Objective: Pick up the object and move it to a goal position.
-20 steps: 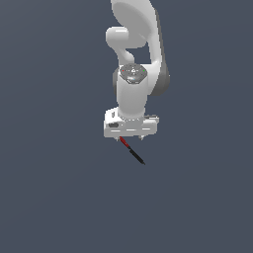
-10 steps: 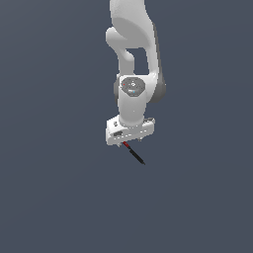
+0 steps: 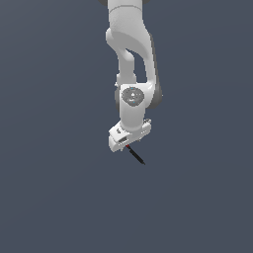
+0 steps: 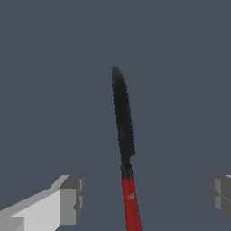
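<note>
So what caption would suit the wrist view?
Open fingers flank a thin knife, red end nearest.

From my exterior view I see one flat, uniform slate-grey surface (image 3: 54,188) filling the whole frame, with no edge, seam or marking anywhere. The only thing I can make out lying on it is the knife (image 3: 137,156), a thin piece that runs diagonally, its red end tucked under the arm and its black end pointing toward the exterior view's right and toward the viewer. In the wrist view I get the same plain grey surface (image 4: 54,67) behind the knife (image 4: 122,122), whose long black part tapers to a point and whose red part meets it at a short dark collar.
</note>
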Robot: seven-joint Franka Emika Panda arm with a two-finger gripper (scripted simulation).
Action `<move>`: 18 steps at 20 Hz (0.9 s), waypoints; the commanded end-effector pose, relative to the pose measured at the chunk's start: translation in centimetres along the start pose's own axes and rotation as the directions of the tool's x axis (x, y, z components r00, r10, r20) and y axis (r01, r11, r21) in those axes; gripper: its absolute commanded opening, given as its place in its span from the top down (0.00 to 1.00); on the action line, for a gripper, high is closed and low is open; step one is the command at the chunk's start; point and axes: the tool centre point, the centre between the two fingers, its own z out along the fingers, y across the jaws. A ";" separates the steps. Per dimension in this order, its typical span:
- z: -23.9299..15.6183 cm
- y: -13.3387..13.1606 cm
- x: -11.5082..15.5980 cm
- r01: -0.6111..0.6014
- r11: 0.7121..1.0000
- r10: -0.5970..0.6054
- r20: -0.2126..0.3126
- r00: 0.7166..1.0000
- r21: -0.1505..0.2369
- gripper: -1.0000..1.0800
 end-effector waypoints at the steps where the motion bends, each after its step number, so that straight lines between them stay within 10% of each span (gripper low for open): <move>1: 0.7 -0.2 -0.1 0.042 0.999 -0.042 -0.001 0.999 0.002 0.04; 18: 3.2 -0.6 -0.4 0.099 0.995 -0.099 -0.001 0.995 0.006 0.04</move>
